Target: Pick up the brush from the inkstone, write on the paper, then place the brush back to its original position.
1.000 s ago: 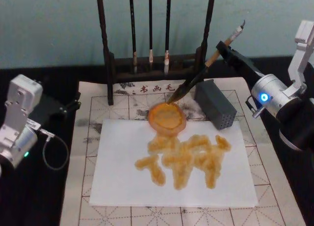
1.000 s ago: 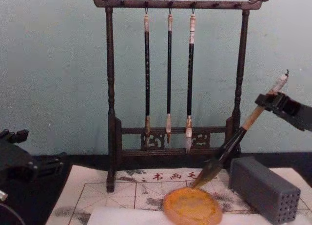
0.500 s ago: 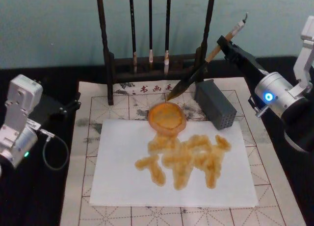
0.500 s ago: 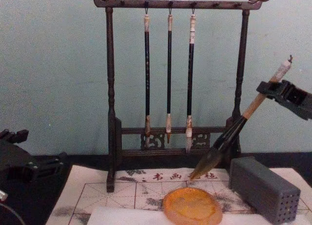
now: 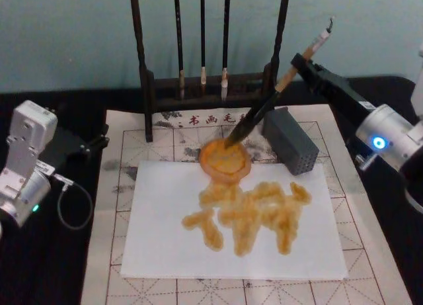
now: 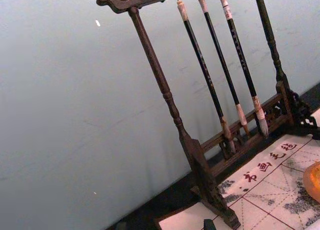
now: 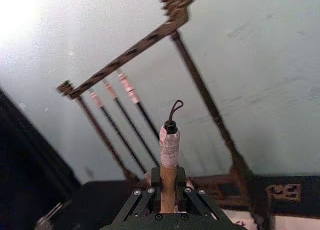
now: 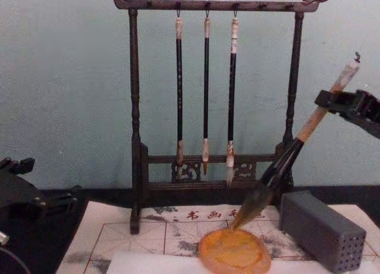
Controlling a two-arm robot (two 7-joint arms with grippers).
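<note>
My right gripper (image 5: 299,65) is shut on the tan upper shaft of the brush (image 5: 264,106), which slants down to the left. From the chest the brush (image 8: 285,158) points its dark tuft at the far rim of the round orange inkstone (image 8: 233,251); the tip touches or hovers just over it. In the right wrist view the whitish end cap of the brush (image 7: 169,140) sticks up between the closed jaws. The white paper (image 5: 158,212) lies in front of the inkstone (image 5: 225,161), carrying blotchy amber strokes. My left gripper (image 5: 89,145) rests parked at the table's left.
A dark wooden rack (image 5: 147,67) with three thin hanging brushes stands behind the inkstone. A grey block with small holes (image 5: 289,141) sits just right of the dish, under the slanted shaft. The beige gridded mat (image 5: 119,278) lies under the paper.
The brush tip rose off the inkstone's far edge, then came back down onto the dish. My right gripper drew back to the right and upward, leaving the brush steeper.
</note>
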